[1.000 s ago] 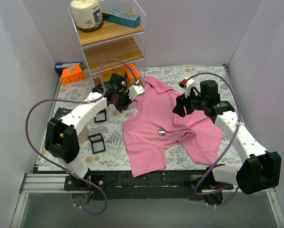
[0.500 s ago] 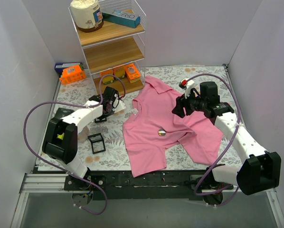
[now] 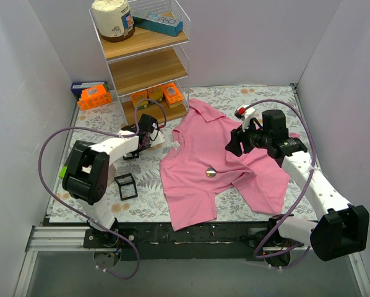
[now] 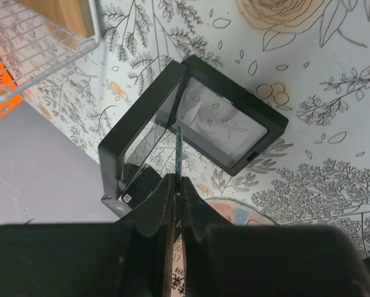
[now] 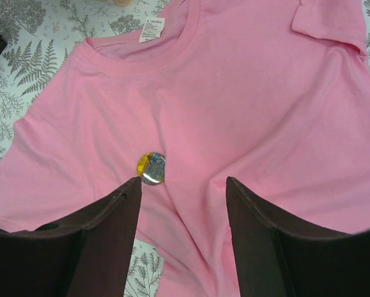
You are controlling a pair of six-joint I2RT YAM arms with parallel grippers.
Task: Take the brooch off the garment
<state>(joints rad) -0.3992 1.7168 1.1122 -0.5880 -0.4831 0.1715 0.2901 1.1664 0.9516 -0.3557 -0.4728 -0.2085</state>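
Note:
The pink garment (image 3: 203, 161) lies spread on the floral cloth, and it fills the right wrist view (image 5: 234, 93). The brooch (image 3: 211, 172) sits near the garment's middle, a small shiny round disc (image 5: 151, 168). My right gripper (image 3: 233, 145) hovers open over the right part of the garment's body; in its own view (image 5: 182, 185) the brooch lies just beyond the left fingertip, untouched. My left gripper (image 3: 149, 132) is off the garment, by the shelf's foot. It is shut (image 4: 177, 179) on a thin card seen edge-on (image 4: 179, 148), above a black frame (image 4: 222, 124).
A wooden wire shelf (image 3: 145, 55) stands at the back left with small orange boxes (image 3: 95, 96) beside it. Two black square frames (image 3: 125, 186) lie left of the garment. A white collar label (image 5: 151, 29) shows at the neckline. Grey walls close in both sides.
My left gripper has pulled away from the garment's collar to the left, toward the shelf foot and the black frame. The right gripper has barely shifted.

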